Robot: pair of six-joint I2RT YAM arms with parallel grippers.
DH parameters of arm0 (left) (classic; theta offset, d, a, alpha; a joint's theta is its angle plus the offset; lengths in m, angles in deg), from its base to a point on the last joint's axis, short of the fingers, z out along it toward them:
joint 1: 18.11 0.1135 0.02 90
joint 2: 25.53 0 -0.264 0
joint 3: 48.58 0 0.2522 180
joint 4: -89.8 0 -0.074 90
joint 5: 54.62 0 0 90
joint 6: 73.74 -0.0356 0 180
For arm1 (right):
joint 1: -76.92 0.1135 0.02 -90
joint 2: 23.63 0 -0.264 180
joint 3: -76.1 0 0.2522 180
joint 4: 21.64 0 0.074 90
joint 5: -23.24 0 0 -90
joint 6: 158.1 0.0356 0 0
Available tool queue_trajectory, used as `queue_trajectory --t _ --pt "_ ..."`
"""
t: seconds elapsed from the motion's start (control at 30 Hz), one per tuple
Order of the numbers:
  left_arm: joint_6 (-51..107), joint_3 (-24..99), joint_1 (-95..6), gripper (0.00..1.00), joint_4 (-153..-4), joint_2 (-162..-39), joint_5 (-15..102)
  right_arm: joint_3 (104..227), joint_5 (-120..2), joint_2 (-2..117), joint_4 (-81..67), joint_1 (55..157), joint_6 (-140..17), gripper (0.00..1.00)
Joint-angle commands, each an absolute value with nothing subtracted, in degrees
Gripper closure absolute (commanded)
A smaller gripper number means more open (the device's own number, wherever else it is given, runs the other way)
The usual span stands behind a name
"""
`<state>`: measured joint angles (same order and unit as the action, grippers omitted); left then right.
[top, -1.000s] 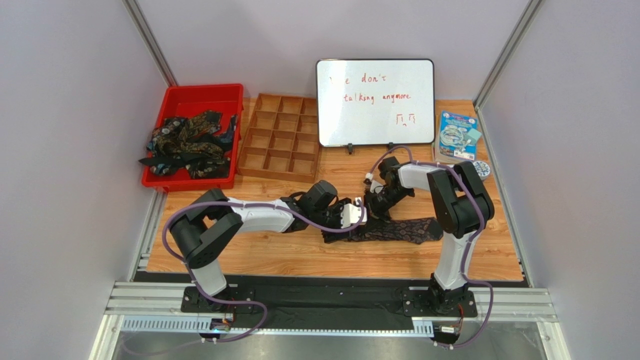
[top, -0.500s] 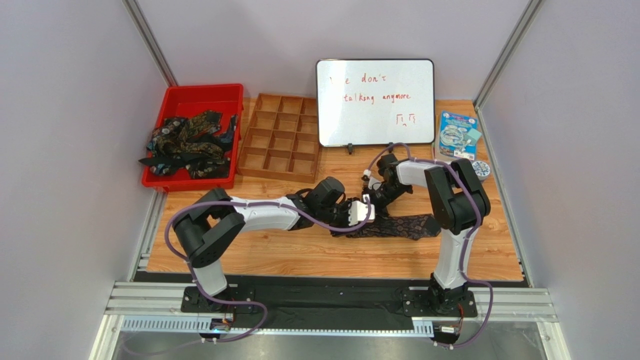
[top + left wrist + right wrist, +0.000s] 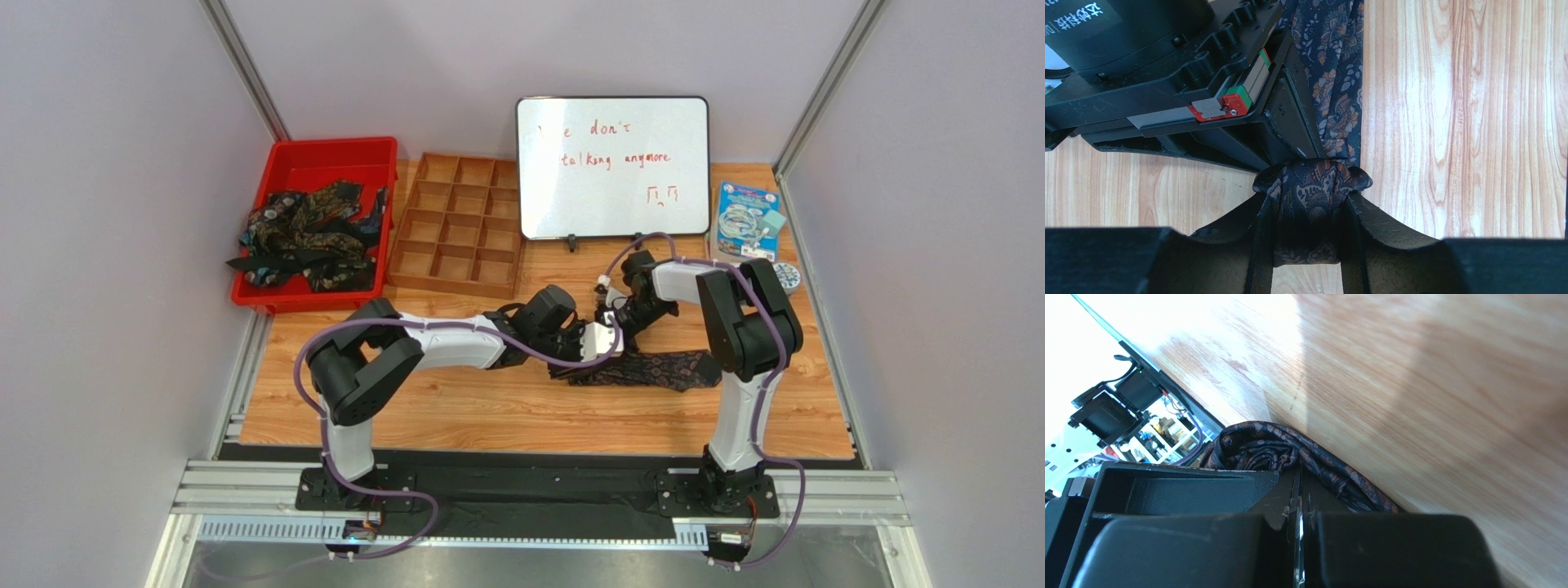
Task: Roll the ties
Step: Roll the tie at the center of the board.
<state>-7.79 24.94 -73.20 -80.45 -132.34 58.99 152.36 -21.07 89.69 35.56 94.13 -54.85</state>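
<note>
One dark paisley tie (image 3: 662,368) lies on the wooden table right of centre, its left end rolled up. My left gripper (image 3: 604,344) reaches in from the left. In the left wrist view the left gripper (image 3: 1310,195) is shut on the rolled end (image 3: 1315,184), and the fabric bulges above its fingertips. My right gripper (image 3: 610,328) comes down from behind, shut. Its fingers (image 3: 1290,116) run into the roll. In the right wrist view the tie (image 3: 1254,447) wraps round the tips of the shut right gripper (image 3: 1298,471). More ties (image 3: 307,233) are heaped in the red tray (image 3: 285,159).
A wooden divided box (image 3: 456,233) stands next to the red tray. A whiteboard (image 3: 613,165) is propped at the back centre. A blue packet (image 3: 748,221) and a small round object (image 3: 785,278) lie at the back right.
My left arm has moved right, towards the right gripper, and its jaws have closed in on the tie's rolled end. The right gripper has stayed shut and hardly moved.
</note>
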Motion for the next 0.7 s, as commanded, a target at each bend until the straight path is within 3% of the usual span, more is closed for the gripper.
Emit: queue_trajectory --t 0.0,0.3,0.67 --pt "-8.7 24.77 -74.35 0.72 -73.47 -137.24 58.76 151.56 -21.58 87.2 37.11 95.02 -56.15 0.97" --pt "-10.81 24.94 -74.71 0.81 -67.04 -139.44 55.24 155.16 -21.67 83.25 44.41 92.57 -57.47 0.82" --pt "-10.54 27.75 -74.97 0.82 -63.88 -142.6 52.95 154.99 -17.91 79.2 50.05 88.34 -59.32 0.57"
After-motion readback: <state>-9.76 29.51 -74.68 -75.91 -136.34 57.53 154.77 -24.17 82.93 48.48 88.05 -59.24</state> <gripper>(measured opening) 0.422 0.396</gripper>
